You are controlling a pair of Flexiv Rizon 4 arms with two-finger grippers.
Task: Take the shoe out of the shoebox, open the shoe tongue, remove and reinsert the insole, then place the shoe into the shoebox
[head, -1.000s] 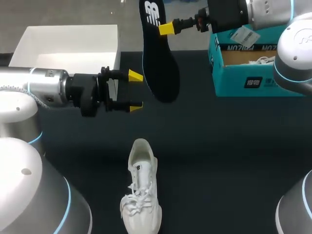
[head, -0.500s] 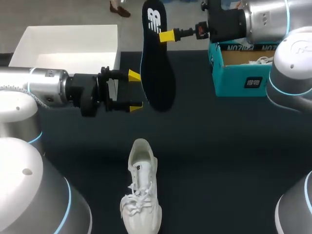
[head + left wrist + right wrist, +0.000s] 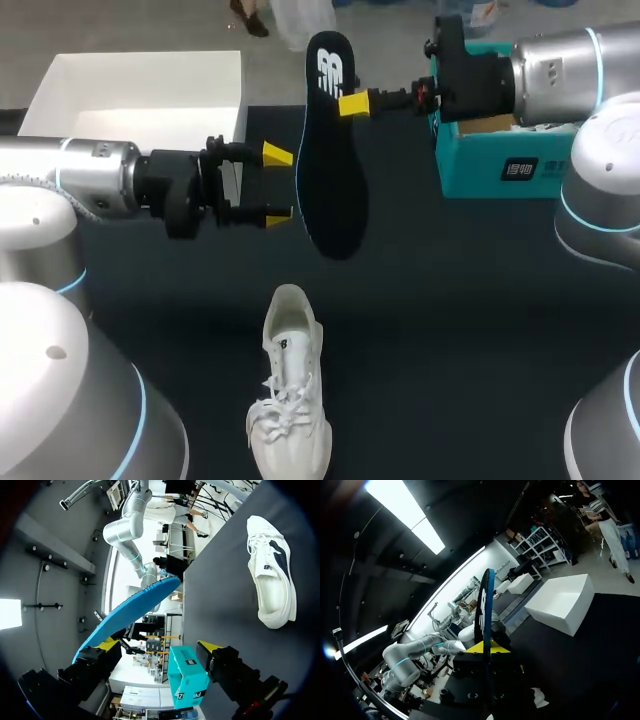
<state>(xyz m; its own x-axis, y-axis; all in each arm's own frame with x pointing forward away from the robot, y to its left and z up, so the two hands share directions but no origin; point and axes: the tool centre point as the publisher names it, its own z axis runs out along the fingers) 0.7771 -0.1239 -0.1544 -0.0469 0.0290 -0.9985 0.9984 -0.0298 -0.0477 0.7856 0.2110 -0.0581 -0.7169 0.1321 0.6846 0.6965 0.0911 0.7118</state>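
Observation:
A black insole [image 3: 330, 170] hangs upright in the air over the table's far middle, with my right gripper [image 3: 352, 104] shut on its upper, logo end. In the right wrist view the insole [image 3: 484, 610] stands edge-on between the yellow tips of the right gripper [image 3: 487, 647]. My left gripper [image 3: 278, 184] is open, its tips just left of the insole's lower half. From the left wrist, the insole's blue underside [image 3: 125, 615] runs close by one finger of the left gripper [image 3: 159, 645]. The white shoe [image 3: 288, 395] lies on the near table, also seen as shoe [image 3: 272, 575].
The teal shoebox [image 3: 500, 165] stands at the far right under my right arm and shows as teal box [image 3: 187, 677]. A white box [image 3: 140, 95] sits at the far left, behind my left arm, also white box [image 3: 560, 602]. Dark tabletop [image 3: 470, 320] surrounds the shoe.
My right gripper has come lower and slightly to the right with the insole, bringing its lower half beside the left fingertips. The left arm and the shoe have stayed put.

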